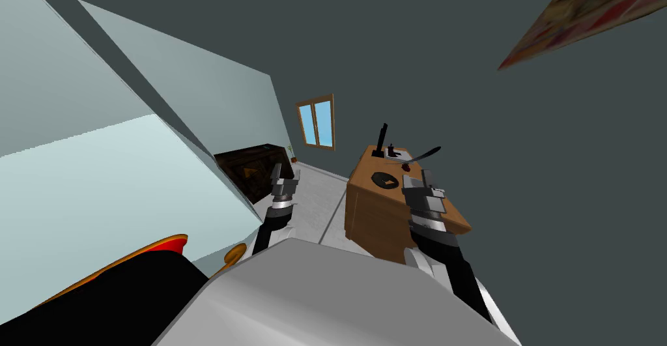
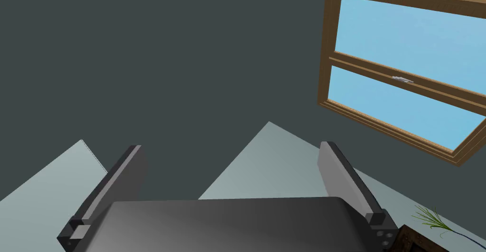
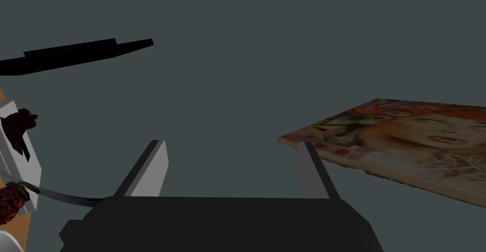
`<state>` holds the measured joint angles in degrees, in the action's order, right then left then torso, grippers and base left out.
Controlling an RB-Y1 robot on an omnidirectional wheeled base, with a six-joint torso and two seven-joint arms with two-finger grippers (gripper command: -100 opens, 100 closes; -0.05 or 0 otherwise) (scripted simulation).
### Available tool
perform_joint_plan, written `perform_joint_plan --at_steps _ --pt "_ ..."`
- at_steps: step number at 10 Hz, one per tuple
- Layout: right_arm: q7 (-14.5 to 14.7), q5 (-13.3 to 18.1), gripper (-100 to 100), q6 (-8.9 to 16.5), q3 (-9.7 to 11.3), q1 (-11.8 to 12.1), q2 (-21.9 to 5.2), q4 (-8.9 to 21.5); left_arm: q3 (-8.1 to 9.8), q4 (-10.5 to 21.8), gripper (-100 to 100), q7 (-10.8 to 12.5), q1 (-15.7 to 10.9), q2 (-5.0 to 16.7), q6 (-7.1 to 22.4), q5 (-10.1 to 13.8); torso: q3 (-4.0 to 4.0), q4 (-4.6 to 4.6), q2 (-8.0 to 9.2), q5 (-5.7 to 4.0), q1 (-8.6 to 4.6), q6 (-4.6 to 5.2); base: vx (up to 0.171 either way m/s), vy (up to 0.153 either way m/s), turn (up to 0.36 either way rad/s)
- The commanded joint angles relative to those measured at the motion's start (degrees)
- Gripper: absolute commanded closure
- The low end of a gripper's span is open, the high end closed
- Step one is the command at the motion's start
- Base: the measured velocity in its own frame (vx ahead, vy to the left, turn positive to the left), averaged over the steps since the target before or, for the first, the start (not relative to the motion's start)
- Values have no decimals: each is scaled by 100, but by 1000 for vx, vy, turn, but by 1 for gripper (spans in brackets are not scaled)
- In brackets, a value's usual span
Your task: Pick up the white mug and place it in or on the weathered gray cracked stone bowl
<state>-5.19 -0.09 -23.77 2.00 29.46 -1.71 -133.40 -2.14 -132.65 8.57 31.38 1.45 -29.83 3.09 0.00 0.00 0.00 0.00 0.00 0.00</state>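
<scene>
Currently the right hand (image 3: 231, 144) is open and empty, held above the near end of a wooden desk (image 1: 365, 221). The left hand (image 2: 231, 145), also open and empty, hangs well apart from it, near a dark cabinet (image 1: 251, 166). The white mug cannot be picked out for certain; a white curve (image 3: 4, 244) beside the right hand, at the desk's edge, may be it. A dark round dish (image 1: 384, 180) on the desk is probably the bowl. A red rose (image 3: 9, 201), a white box (image 3: 31, 173) and a black upright (image 1: 380, 141) crowd the desk beyond. Reaching before the mug is located risks toppling these or nudging the mug off the edge.
</scene>
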Motion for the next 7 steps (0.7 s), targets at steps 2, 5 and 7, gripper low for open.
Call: perform_joint_plan --at_steps 2,5,7 --pt "159 40 -100 58 -190 207 -350 -40 0 0 0 0 0 0 0 0 1 0 1 1 5 0 1 27 28" --pt "422 124 -100 148 -514 564 -813 -103 0 0 0 0 0 0 0 0 -1 -1 -2 3 11 0 10 39 34" --pt "646 209 -100 222 -801 874 -1171 -146 -1 0 0 0 0 -1 0 0 -1 0 -1 5 21 0 13 62 33"
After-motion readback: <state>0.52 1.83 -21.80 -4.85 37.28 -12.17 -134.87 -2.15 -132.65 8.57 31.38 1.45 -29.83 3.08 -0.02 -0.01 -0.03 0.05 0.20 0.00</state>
